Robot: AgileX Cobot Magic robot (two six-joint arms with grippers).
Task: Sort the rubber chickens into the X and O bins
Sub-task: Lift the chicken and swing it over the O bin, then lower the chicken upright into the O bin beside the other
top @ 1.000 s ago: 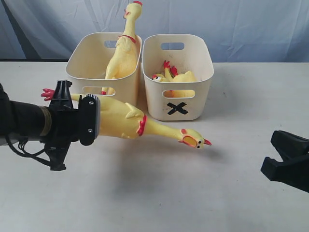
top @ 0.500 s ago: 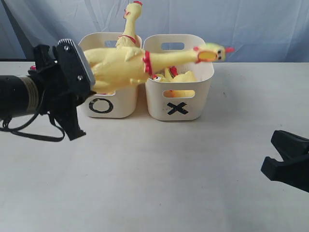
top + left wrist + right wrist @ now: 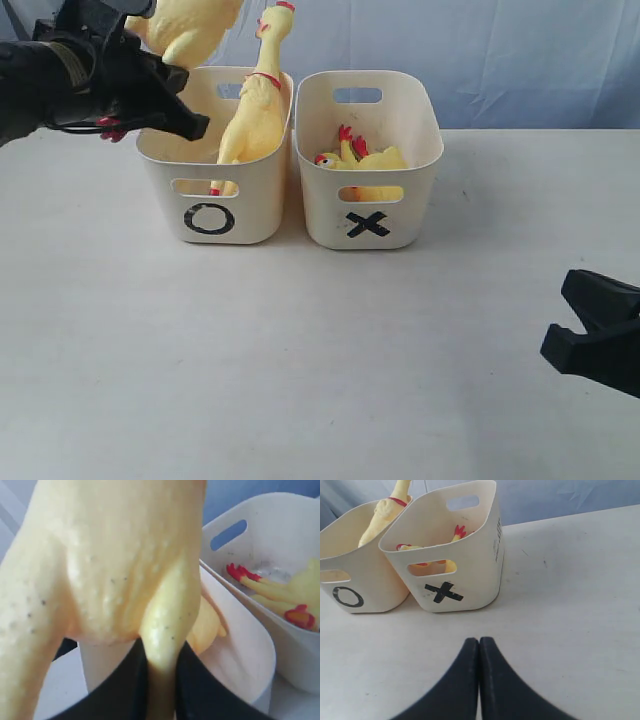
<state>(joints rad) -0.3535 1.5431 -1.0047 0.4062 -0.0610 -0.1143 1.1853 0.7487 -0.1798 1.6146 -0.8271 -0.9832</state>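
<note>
My left gripper (image 3: 145, 35) is raised above the back left of the O bin (image 3: 215, 205) and is shut on a long yellow rubber chicken (image 3: 190, 25), most of which runs off the top of the exterior view. In the left wrist view the jaws (image 3: 161, 652) pinch one leg of that chicken (image 3: 110, 565). Another long chicken (image 3: 255, 110) stands upright in the O bin. Small chickens (image 3: 365, 160) lie in the X bin (image 3: 400, 215). My right gripper (image 3: 479, 641) is shut and empty, well above the table at the right (image 3: 600, 335).
The two bins stand side by side at the back of the white table (image 3: 320, 350), in front of a blue cloth backdrop (image 3: 520, 50). Bare table lies between the bins and my right gripper.
My left gripper has swung the held chicken up and to the back left, from in front of the bins to above the O bin. The right arm has not moved.
</note>
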